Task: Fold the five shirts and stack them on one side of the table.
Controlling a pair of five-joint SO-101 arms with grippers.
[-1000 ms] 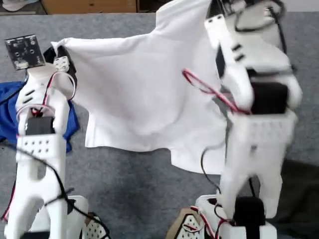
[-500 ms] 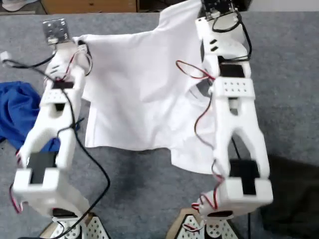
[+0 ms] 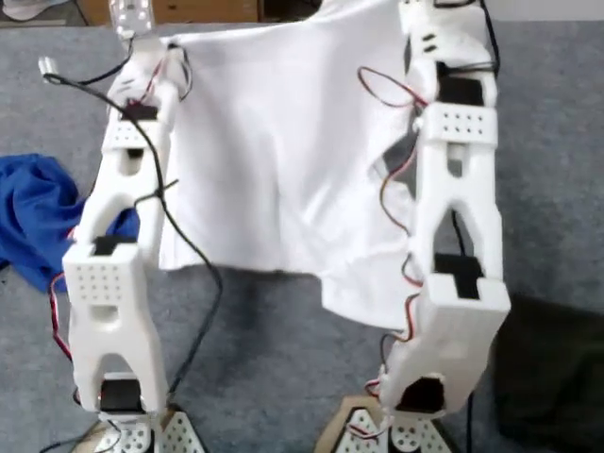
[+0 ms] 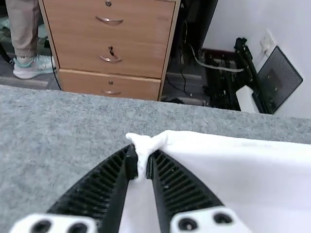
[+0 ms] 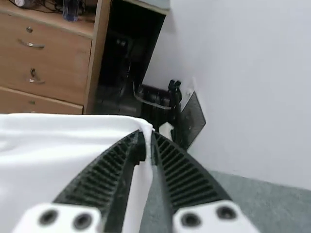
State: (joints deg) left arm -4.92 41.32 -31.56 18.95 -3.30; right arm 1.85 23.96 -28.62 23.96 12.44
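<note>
Reckon the white cloth shirt (image 3: 274,151) is light, limp and sag-prone, so grab its corners: left gripper (image 4: 138,161) and right gripper (image 5: 146,141) each pinch one closed, upper frame.

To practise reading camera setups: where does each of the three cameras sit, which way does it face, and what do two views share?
High view: above the table, looking down; both arms extend over a white shirt.
Left wrist view: on the left arm, facing drawers; left gripper shut on the shirt's corner.
Right wrist view: on the right arm, facing a wall; right gripper shut on another corner.
Shared: both wrist views show shirt and drawers.
</note>
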